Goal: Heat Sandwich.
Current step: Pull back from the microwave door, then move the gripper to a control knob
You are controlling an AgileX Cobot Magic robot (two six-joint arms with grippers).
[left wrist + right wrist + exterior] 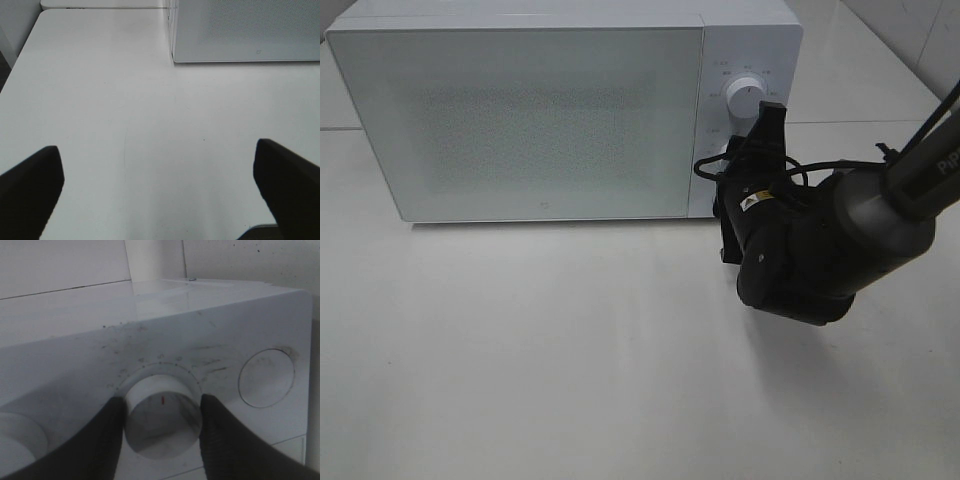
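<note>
The sandwich is out of view. A white microwave (530,110) stands at the back of the table with its frosted door shut. My right gripper (738,148) reaches to its control panel; in the right wrist view the right gripper (162,402) is shut on the lower knob (162,432), one dark finger pressed to each side. The upper knob (747,97) is free. My left gripper (160,190) hangs open over bare table, nothing between its fingers (30,192); it does not show in the exterior high view.
The white table (570,350) stretches in front of the microwave. A round flat button (266,377) sits on the panel beside the gripped knob. The microwave's near corner (175,57) lies ahead of the left gripper. A tiled wall stands behind.
</note>
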